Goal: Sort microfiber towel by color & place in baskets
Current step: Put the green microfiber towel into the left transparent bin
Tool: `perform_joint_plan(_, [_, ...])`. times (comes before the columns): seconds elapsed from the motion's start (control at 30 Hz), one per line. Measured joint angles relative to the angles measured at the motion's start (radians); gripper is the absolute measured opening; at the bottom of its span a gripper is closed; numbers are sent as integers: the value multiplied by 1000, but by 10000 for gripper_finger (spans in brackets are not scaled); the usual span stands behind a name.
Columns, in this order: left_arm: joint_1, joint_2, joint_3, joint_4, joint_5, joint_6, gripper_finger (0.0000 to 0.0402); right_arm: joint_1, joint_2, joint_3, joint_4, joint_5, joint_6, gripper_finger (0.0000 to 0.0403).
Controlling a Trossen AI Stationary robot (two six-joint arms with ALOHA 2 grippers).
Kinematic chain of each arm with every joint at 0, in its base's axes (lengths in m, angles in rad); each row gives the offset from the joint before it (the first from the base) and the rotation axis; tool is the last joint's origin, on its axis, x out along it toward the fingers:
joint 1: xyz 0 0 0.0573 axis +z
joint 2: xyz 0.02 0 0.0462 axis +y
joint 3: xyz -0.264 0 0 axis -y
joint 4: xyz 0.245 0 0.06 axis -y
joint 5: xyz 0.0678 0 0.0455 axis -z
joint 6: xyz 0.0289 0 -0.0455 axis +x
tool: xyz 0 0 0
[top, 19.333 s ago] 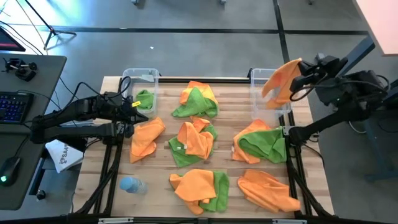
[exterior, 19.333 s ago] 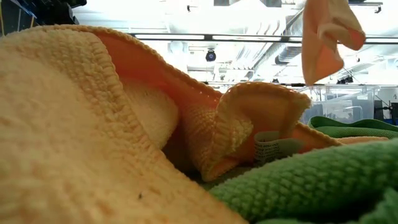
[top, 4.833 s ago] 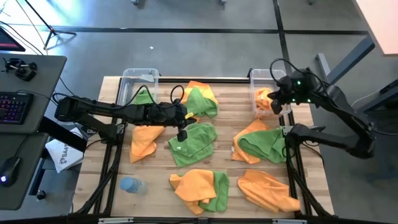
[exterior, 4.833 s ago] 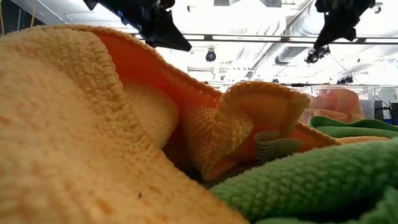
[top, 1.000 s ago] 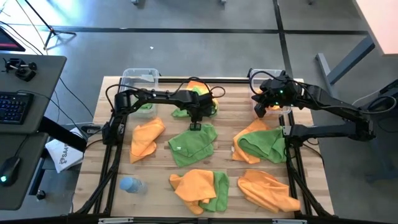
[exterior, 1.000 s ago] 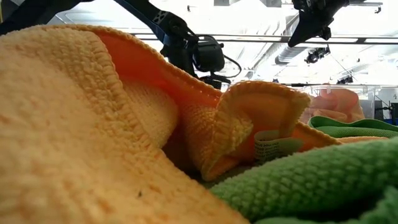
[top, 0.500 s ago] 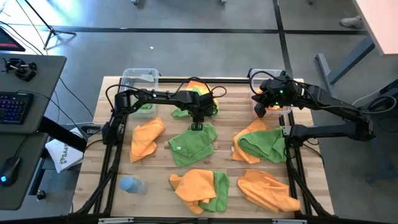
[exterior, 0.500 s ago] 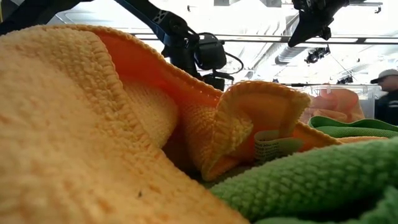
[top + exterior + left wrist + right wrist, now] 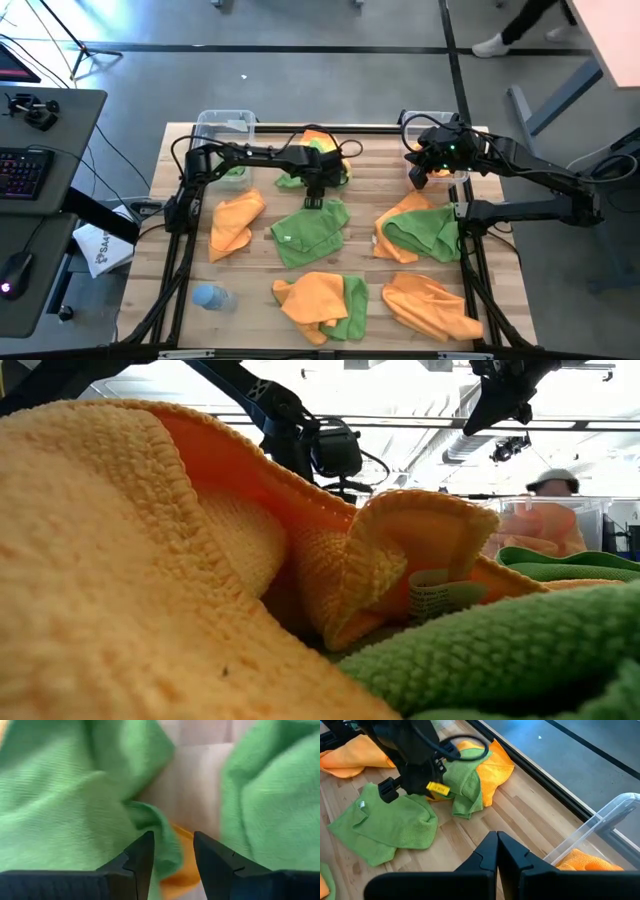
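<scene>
Orange and green microfiber towels lie about the wooden table. My left gripper points down, open, at the near edge of the far green-and-orange pile, just beyond the flat green towel. In the left wrist view my left gripper stands over a green folded edge with orange under it. My right gripper hangs shut and empty above the right basket, which holds an orange towel. The left basket holds a green towel. My left gripper comes from above, pointing steeply down, with one finger beside the green towel's folded edge. Whether the fingertips touch the cloth, I cannot tell.
An orange towel lies at the left, mixed heaps at near centre and right, and another orange one near right. A pale blue bottle lies near the front left. A person moves beyond the far edge.
Both arms have moved inward and down. A person has walked into view beyond the table's far right side.
</scene>
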Motion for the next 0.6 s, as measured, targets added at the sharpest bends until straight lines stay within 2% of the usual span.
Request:
perform_joint_plan(0.23, [-13, 16, -40, 30, -93, -15, 129, 0, 0, 0, -3, 0, -2, 0])
perform_joint_plan(0.33, [-11, 16, -44, 36, -95, -19, 120, 0, 0, 0, -3, 0, -3, 0])
perform_joint_plan(0.43, [-11, 16, -46, 48, -96, -27, 90, 0, 0, 0, -3, 0, -2, 0])
perform_joint_plan(0.6, [-17, 11, -26, 25, -94, -46, 12, 0, 0, 0, -3, 0, 0, 0])
